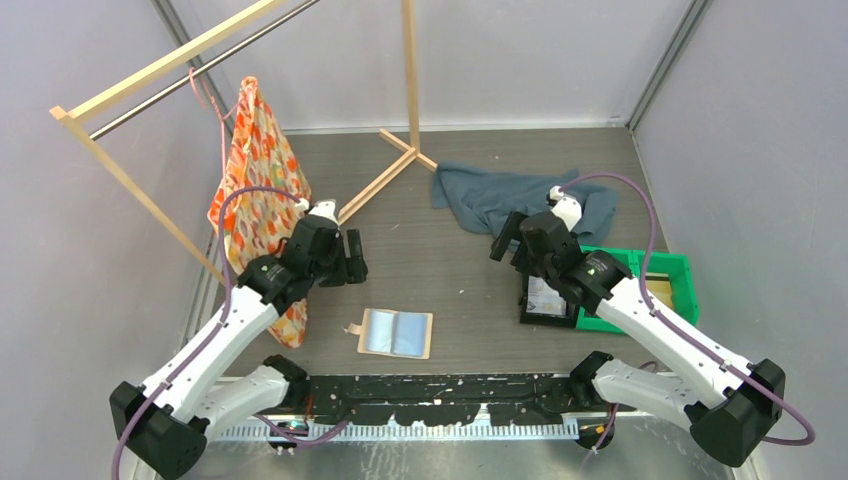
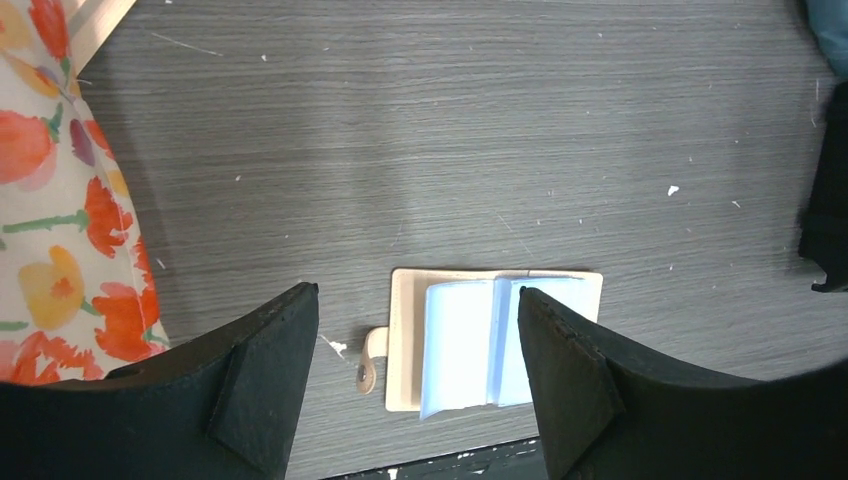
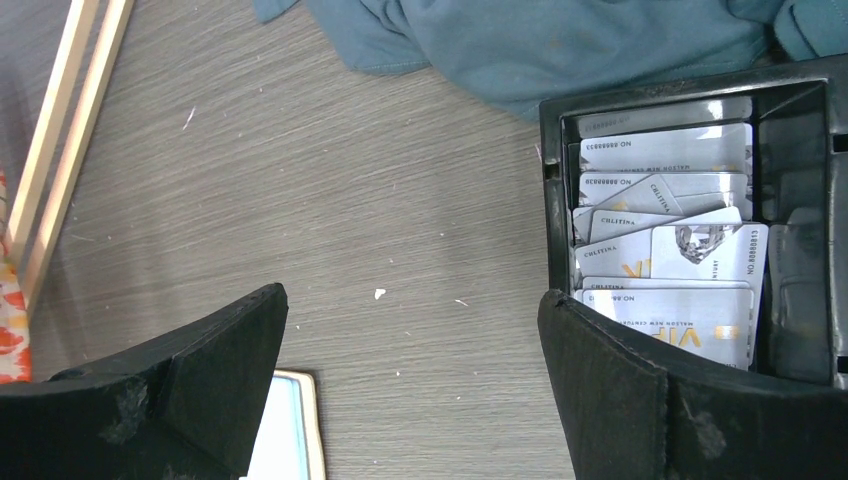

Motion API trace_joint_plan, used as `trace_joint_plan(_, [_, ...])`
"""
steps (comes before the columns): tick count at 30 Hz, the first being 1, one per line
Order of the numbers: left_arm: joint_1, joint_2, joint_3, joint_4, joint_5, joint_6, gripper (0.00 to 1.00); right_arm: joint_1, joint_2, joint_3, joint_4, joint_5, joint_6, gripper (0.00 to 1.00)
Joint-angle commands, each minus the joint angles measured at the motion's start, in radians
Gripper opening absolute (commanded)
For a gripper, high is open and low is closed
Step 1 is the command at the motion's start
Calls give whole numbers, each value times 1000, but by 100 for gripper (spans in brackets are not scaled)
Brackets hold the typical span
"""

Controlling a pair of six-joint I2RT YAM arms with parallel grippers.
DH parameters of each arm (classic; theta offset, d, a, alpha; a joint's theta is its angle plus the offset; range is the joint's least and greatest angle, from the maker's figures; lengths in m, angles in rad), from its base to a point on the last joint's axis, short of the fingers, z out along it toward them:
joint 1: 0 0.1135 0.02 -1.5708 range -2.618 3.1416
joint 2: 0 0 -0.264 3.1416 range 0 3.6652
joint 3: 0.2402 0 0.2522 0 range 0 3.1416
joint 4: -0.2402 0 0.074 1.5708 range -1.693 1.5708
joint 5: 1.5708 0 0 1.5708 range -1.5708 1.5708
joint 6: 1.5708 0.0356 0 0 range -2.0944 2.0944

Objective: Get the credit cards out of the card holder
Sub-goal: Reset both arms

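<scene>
Top view: the card holder (image 1: pixel 396 333) lies open and flat at lower centre. The left gripper (image 1: pixel 350 258) and right gripper (image 1: pixel 505 240) hang above the table, both wide and empty.

Left wrist view: the holder's 2 pale blue pockets show no card.

Right wrist view: the credit cards (image 3: pixel 665 260) lie piled in the black tray (image 3: pixel 690 85) at right. They look thin, stiff and slick, so a raised edge seems best to pinch.

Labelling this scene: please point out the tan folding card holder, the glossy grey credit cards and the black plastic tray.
tan folding card holder (image 2: pixel 460 345): left wrist view, left blue pocket.
glossy grey credit cards (image 3: pixel 665 150): right wrist view, upper card's face.
black plastic tray (image 3: pixel 690 85): right wrist view, upper rim.
</scene>
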Motion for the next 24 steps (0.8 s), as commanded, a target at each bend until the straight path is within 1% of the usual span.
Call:
trace_joint_plan(1, [4, -30, 34, -29, -55, -52, 75, -4, -11, 28, 8, 2, 38, 100])
trace_joint_plan(3, [4, -45, 26, -35, -59, -65, 75, -5, -21, 16, 23, -4, 43, 100])
trace_joint_plan(5, [5, -69, 13, -26, -39, -39, 77, -4, -21, 9, 31, -10, 50, 100])
trace_joint_plan(8, [5, -130, -11, -17, -48, -44, 78, -5, -15, 5, 33, -13, 59, 100])
trace_joint_plan(9, [5, -150, -16, -28, -48, -52, 82, -5, -11, 3, 34, -15, 60, 100])
trace_joint_plan(11, [5, -183, -13, -45, -42, -37, 85, -4, -4, 4, 27, -19, 68, 100])
trace_joint_plan(15, [4, -202, 58, -139, -98, -7, 86, -5, 2, -1, 20, -31, 81, 100])
trace_joint_plan(17, [5, -210, 105, -166, -103, 36, 87, -4, 0, -2, 19, -31, 86, 100])
trace_joint_plan(20, [4, -224, 126, -151, -72, 78, 87, -5, 1, -3, 25, -34, 91, 100])
trace_joint_plan(24, [4, -212, 100, -113, 31, 76, 87, -5, 0, -10, 31, -37, 102, 100])
